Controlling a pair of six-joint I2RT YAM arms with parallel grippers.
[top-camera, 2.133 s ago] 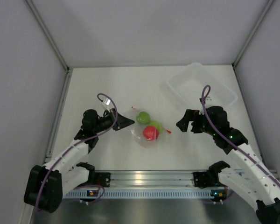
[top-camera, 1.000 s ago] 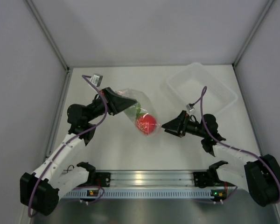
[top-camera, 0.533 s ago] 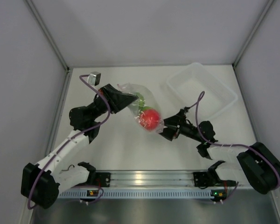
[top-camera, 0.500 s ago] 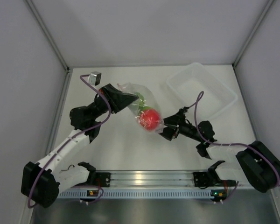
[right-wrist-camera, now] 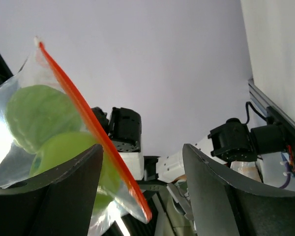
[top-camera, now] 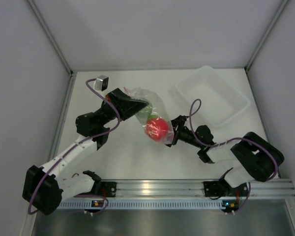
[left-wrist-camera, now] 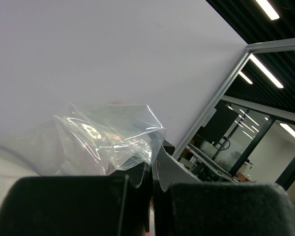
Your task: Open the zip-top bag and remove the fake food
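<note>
Over the last two seconds the left arm has lifted the zip-top bag (top-camera: pixel 148 101) off the table (top-camera: pixel 119 158). The right arm has swung in low from beside the tub to the bag's lower end.

The clear rigid tub (top-camera: pixel 212 94) stands at the far right, well apart from the bag, with nothing visible in it.

The bag hangs in the air at mid-table, between the two grippers. It holds the fake food: one red ball (top-camera: pixel 156 128) lowest and two lime-green balls (right-wrist-camera: pixel 35 114) above it.

The left gripper (top-camera: pixel 136 104) is clenched on a bunch of the bag's film, as its wrist view confirms. The right gripper (top-camera: pixel 173 135) has its jaws apart, grasping nothing. The red-orange zip strip (right-wrist-camera: pixel 91 129) runs between them, close to one finger.

Judgement: the film is thin, soft and slippery, and the load is light but free to roll. The stiffer zip strip is the sound place to take hold. Pinching the film alone risks slippage.
</note>
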